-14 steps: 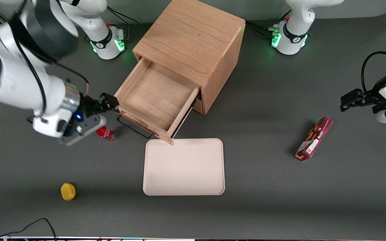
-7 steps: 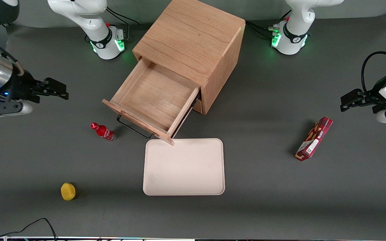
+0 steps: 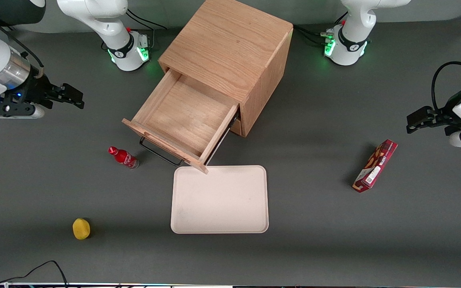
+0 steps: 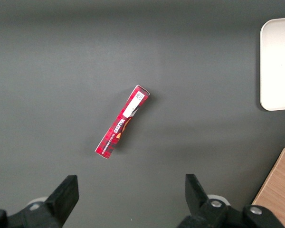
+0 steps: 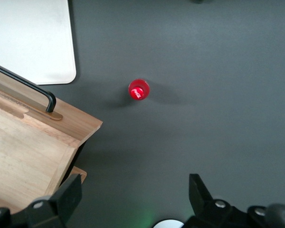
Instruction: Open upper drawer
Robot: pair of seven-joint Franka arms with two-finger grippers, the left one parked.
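Observation:
The upper drawer of the oak cabinet stands pulled far out, an empty wooden tray with its long black bar handle at the front. It also shows in the right wrist view with its handle. The lower drawer is hidden under it. My gripper hangs well away from the drawer toward the working arm's end of the table, above bare table. It is open and empty, with its fingers wide apart.
A small red bottle stands on the table beside the drawer's front corner; it also shows in the right wrist view. A beige tray lies just in front of the drawer. A yellow fruit and a red box lie farther off.
My gripper has let go of the drawer front and pulled back and up toward the working arm's end of the table. The drawer stays open where it was.

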